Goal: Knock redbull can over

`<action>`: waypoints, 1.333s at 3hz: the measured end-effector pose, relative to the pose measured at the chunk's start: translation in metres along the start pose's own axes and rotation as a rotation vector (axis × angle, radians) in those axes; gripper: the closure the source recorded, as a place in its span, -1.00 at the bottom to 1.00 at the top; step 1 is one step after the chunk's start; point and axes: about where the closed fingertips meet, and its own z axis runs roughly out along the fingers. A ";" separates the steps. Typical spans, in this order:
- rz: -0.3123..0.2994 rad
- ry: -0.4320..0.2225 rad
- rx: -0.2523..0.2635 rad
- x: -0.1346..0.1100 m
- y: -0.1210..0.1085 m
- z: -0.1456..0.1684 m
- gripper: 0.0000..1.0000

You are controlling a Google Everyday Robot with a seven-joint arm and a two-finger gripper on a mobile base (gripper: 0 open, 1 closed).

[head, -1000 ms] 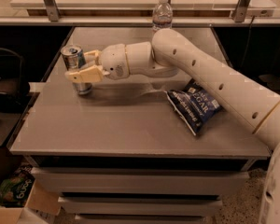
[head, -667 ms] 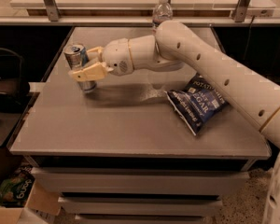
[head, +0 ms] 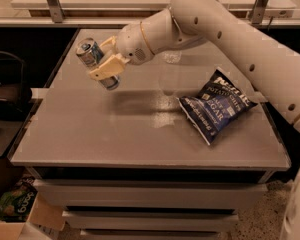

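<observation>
As gripper (head: pixel 99 59) clamps 1 tilted redbull can (head: pixel 89 51), 1 bag (head: pixel 217 106) rt.

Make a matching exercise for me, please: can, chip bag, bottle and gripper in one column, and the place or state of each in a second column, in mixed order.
1 can
2 chip bag
3 bottle
4 gripper

a lying flat, right side of table
b at the can
c tilted, top leaning left
d at the back, mostly hidden by the arm

Pairs: 1-c, 2-a, 3-d, 4-b
</observation>
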 end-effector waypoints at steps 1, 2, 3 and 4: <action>-0.075 0.214 0.004 0.007 -0.008 -0.004 1.00; -0.143 0.392 -0.007 0.015 -0.016 -0.002 1.00; -0.227 0.533 -0.028 0.017 -0.016 0.001 1.00; -0.319 0.669 -0.039 0.015 -0.008 0.005 1.00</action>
